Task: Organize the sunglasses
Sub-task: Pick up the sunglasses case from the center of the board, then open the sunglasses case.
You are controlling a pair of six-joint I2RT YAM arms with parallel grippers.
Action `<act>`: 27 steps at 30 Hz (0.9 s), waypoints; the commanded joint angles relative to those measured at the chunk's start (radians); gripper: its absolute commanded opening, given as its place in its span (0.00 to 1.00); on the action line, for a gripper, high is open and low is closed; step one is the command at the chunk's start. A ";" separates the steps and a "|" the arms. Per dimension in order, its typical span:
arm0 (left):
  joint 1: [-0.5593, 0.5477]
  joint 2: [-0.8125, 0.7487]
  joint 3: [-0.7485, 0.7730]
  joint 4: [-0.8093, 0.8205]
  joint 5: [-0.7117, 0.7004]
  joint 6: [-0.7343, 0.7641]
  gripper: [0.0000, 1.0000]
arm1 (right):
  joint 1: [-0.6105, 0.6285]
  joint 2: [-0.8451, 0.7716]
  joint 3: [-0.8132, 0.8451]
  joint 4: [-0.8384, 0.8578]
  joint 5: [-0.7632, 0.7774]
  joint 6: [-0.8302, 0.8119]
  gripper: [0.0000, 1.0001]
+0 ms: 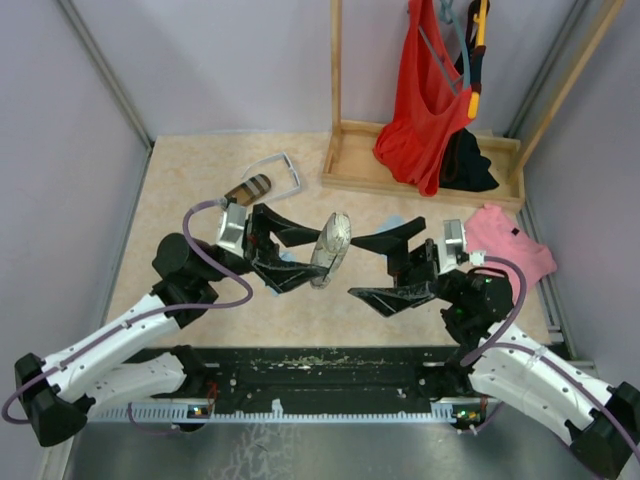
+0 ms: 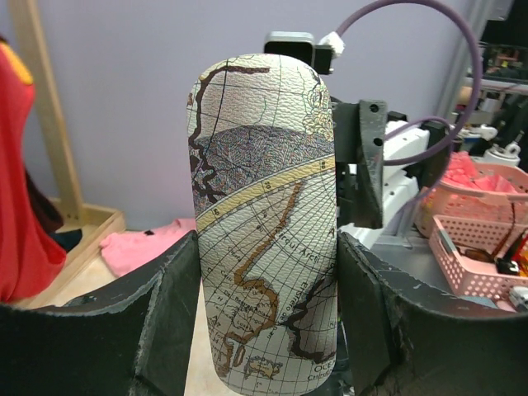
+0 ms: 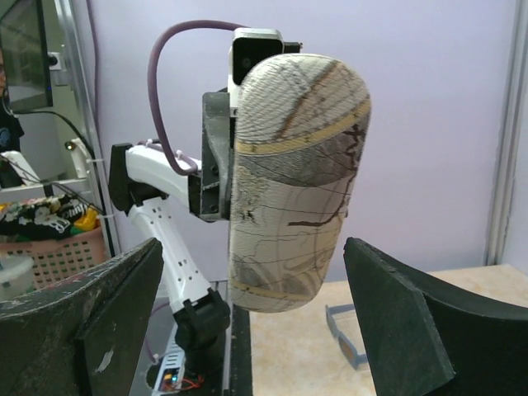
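My left gripper (image 1: pixel 322 256) is shut on a map-printed oblong case (image 1: pixel 331 248) and holds it upright above the middle of the table. In the left wrist view the case (image 2: pixel 264 214) fills the gap, with both fingers (image 2: pixel 169 322) pressed against its sides. Just right of the case, my right gripper (image 1: pixel 358 267) stands open, its jaws wide apart and touching nothing. The right wrist view shows the case (image 3: pixel 293 173) ahead of those open jaws. White-framed sunglasses (image 1: pixel 276 171) lie at the back left, and their pale frame (image 3: pixel 346 332) appears low on the table.
A brown-striped case (image 1: pixel 248 188) lies beside the white sunglasses. Light blue cloth (image 1: pixel 392 224) peeks out under the grippers. A wooden rack (image 1: pixel 350 165) with a red garment (image 1: pixel 425 95) stands at the back right, and a pink cloth (image 1: pixel 505 245) lies at the right. Pink baskets (image 2: pixel 478 247) sit beyond the table.
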 commanded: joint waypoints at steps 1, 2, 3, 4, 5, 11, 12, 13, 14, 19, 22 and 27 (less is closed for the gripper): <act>0.002 0.011 0.040 0.127 0.138 -0.016 0.00 | 0.023 -0.015 0.050 -0.006 0.055 -0.126 0.91; 0.004 0.017 0.045 0.130 0.150 -0.015 0.00 | 0.024 -0.013 0.053 -0.007 0.055 -0.129 0.91; 0.004 0.022 0.048 0.133 0.161 -0.016 0.00 | 0.025 -0.010 0.060 -0.011 0.056 -0.130 0.91; 0.002 0.025 0.050 0.141 0.172 -0.018 0.00 | 0.026 -0.007 0.065 -0.018 0.057 -0.133 0.91; 0.004 0.028 0.050 0.152 0.183 -0.022 0.00 | 0.027 -0.004 0.068 -0.021 0.059 -0.135 0.91; 0.003 0.036 0.053 0.169 0.200 -0.032 0.00 | 0.054 0.015 0.077 -0.024 0.069 -0.144 0.91; 0.003 0.039 0.055 0.170 0.205 -0.032 0.00 | 0.062 0.021 0.079 -0.024 0.068 -0.146 0.91; 0.002 0.042 0.059 0.170 0.207 -0.033 0.00 | 0.070 0.027 0.082 -0.024 0.066 -0.150 0.91; 0.003 0.044 0.059 0.171 0.207 -0.034 0.00 | 0.077 0.031 0.083 -0.026 0.064 -0.155 0.91; 0.003 0.047 0.057 0.169 0.199 -0.030 0.00 | 0.107 0.049 0.099 -0.039 0.054 -0.178 0.91; 0.002 0.052 0.060 0.169 0.201 -0.029 0.00 | 0.116 0.055 0.105 -0.042 0.058 -0.181 0.91; 0.003 0.056 0.060 0.167 0.205 -0.025 0.00 | 0.117 0.058 0.105 -0.019 0.060 -0.164 0.87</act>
